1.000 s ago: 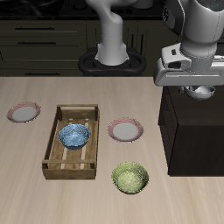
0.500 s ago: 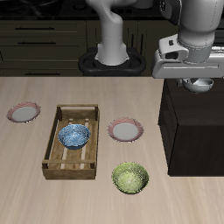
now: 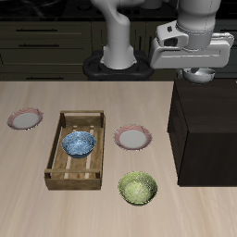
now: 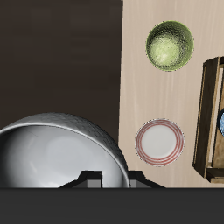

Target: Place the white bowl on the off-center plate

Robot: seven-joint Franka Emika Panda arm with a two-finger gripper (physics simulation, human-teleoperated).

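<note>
Crate [image 3: 77, 148] of wooden slats sits on the worktop [image 3: 28, 194] with the blue patterned bowl [image 3: 79, 143] inside. Both pink-rimmed plates lie bare: the off-center plate [image 3: 25, 118], the other plate [image 3: 132, 138] beside the crate. End effector [image 3: 201, 76] aloft, clenched on the white bowl [image 4: 61, 157], whose rounded body only the wrist view shows clearly. Green bowl [image 3: 137, 188] near the front edge.
</note>
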